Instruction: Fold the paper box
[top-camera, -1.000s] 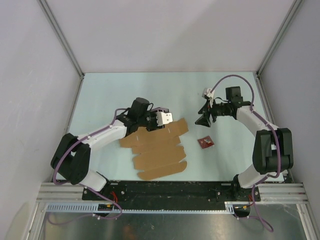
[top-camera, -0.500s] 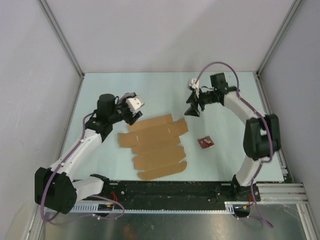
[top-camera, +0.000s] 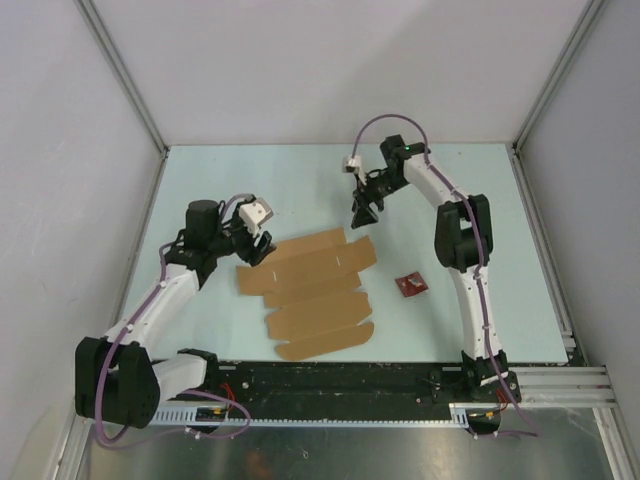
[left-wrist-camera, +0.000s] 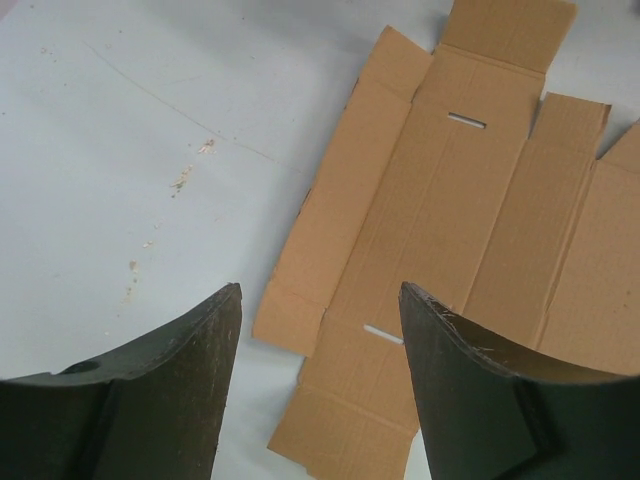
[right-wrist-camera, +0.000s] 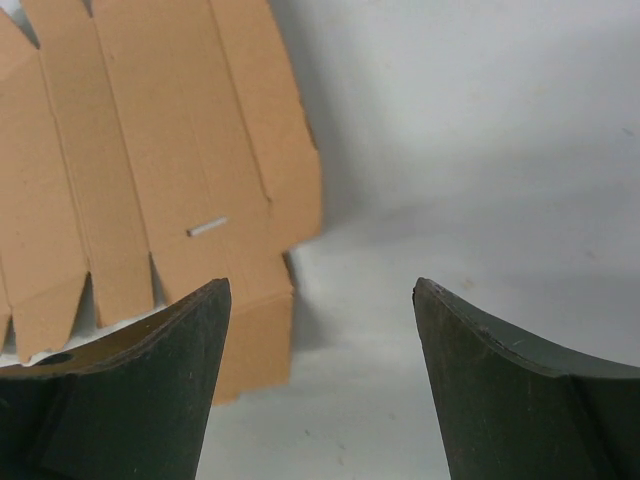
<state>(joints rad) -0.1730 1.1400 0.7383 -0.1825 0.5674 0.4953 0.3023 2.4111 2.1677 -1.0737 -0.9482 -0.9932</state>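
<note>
At tabletop (top-camera: 200, 180) centre, saw box (top-camera: 310, 290) lying flat, unfolded; found left tool (top-camera: 257, 247) spread wide, empty, by its left end; found right tool (top-camera: 362, 213) likewise wide, empty, near its far corner.

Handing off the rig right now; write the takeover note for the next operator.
Left claw: open, empty, by the paper box's left end.
Right claw: open, empty, near its far right corner.
Paper box: flat on the table, no flap raised.
Done: nothing folded. Left: every fold.
Small red packet lies apart, to its right.
</note>
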